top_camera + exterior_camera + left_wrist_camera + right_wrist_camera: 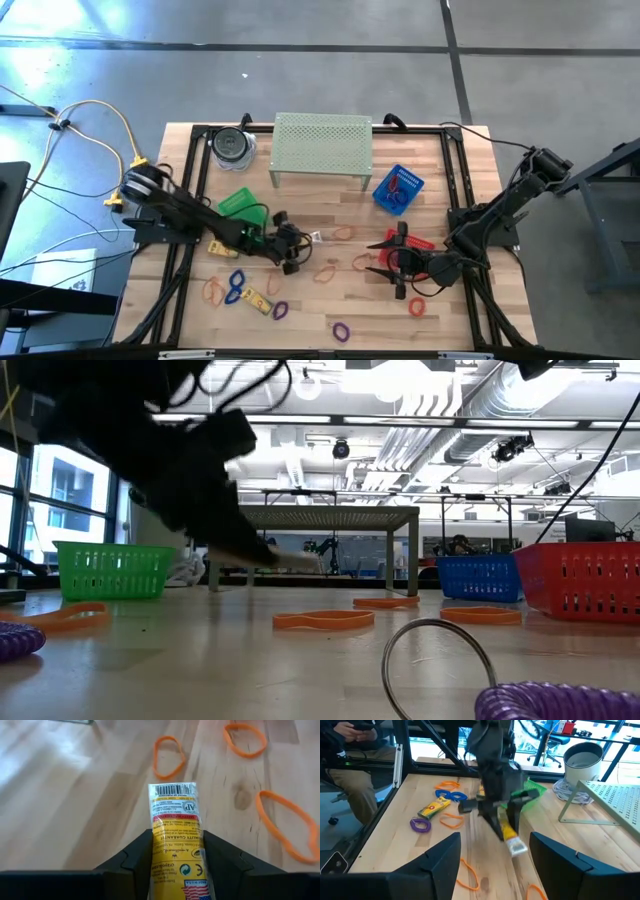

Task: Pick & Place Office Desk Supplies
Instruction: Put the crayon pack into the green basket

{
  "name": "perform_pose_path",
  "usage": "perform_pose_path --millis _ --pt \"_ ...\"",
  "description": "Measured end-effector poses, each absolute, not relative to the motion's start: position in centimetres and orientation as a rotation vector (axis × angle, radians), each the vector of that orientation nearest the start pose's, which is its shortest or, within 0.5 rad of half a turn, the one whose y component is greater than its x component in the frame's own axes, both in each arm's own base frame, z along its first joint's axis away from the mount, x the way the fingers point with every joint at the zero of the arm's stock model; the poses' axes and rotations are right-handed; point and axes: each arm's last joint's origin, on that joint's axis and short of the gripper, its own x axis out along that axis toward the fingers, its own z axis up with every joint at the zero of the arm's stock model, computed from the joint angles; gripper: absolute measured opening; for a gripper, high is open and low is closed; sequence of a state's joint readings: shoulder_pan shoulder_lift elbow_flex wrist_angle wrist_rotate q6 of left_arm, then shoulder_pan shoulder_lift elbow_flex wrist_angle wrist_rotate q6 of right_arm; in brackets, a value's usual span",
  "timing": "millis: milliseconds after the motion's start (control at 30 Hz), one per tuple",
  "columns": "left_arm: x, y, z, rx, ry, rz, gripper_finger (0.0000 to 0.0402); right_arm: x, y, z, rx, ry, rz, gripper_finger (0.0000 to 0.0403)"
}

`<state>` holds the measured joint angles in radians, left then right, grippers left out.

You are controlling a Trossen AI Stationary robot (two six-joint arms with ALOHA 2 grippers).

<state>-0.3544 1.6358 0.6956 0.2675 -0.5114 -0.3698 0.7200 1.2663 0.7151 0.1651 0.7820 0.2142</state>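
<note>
Yellow crayon pack (176, 840) sits clamped in my left gripper (175, 865), lifted above the table (330, 295) centre, its long axis running straight out past the fingers. My right gripper (495, 865) waits apart, near the red basket (415, 245).

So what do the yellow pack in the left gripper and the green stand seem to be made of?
Yellow pack: probably glossy plastic wrap, with printed barcode and shiny creases. Stand: looks like painted metal sheet, pale green, matte, with rows of punched holes.
</note>
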Motion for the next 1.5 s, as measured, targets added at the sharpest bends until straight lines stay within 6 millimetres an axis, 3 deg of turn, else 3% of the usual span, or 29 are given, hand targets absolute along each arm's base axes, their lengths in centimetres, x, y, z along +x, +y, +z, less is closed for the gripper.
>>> perform_pose_path --millis 200,367,500,867,1500 --pt "25.8 -8.9 18.9 -0.047 0.695 0.259 0.0144 21.1 15.8 24.4 -0.06 0.284 -0.092 0.0227" --pt "22.6 -7.4 22.0 -0.331 0.725 0.491 0.0144 21.2 15.6 24.3 -0.07 0.288 -0.1 0.0227" --pt "20.2 -6.5 22.7 -0.492 0.752 0.632 0.0139 21.2 15.5 24.3 -0.067 0.288 -0.102 0.0227" --pt "17.0 -5.3 21.8 -0.772 0.756 1.075 0.0137 21.2 15.5 24.2 -0.071 0.297 -0.098 0.0227" --pt "18.5 -4.3 19.2 -0.756 0.909 1.253 0.0138 21.2 15.6 24.2 -0.069 0.307 -0.072 0.0227"
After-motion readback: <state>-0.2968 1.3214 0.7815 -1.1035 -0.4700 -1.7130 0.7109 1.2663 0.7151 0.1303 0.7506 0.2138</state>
